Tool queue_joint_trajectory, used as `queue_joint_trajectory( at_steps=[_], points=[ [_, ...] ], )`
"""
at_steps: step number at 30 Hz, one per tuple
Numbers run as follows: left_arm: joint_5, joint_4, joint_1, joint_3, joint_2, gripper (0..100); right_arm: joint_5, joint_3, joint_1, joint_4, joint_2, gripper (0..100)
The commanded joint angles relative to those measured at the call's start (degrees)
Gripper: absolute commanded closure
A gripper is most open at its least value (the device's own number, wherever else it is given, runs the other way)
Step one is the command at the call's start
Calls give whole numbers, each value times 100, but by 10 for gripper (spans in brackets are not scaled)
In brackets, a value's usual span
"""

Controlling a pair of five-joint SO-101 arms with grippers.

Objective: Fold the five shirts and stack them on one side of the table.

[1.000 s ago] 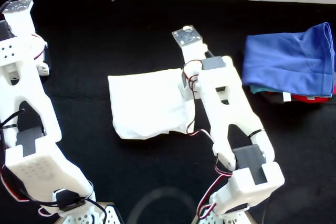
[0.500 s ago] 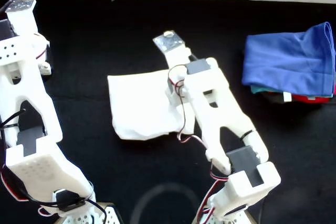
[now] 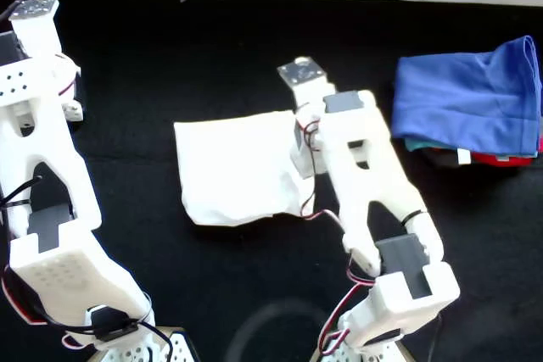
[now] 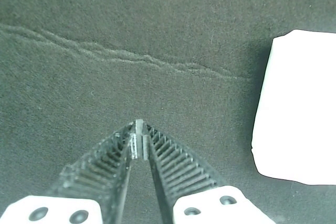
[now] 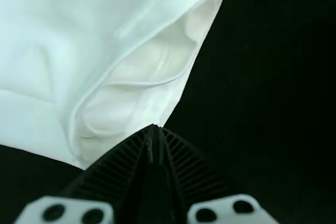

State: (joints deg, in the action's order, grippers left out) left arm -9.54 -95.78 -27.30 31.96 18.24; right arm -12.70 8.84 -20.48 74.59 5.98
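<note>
Right end effector is pinched together, tips right at the open hem of the white shirt lying mid-tabletop. Left end effector is closed too, empty. A blue shirt tops the stack on the right.

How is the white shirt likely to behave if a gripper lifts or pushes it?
Probably floppy: the white shirt lies in soft layers with gaping folds, so lifted by one edge it would likely sag and unfold. It looks thin, hence probably light. Pushed over the black cloth, it may bunch rather than slide.
</note>
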Motion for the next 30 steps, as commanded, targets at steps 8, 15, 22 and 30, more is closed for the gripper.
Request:
queue_joint_trajectory(
  at_steps=[8, 15, 22, 30],
  points=[
    [-18, -35, 57, 207, -312, 990, -26, -435, -1446, -330, -295, 991],
    [-18, -44, 66, 207, -312, 990, 589, -804, -813, -1666, -259, 989],
    [-18, -26, 92, 207, -312, 990, 580, -1015, -382, -1051, -259, 967],
    [-26, -26, 84, 207, -312, 990, -413, -1253, -251, 347, -321, 902]
  ],
)
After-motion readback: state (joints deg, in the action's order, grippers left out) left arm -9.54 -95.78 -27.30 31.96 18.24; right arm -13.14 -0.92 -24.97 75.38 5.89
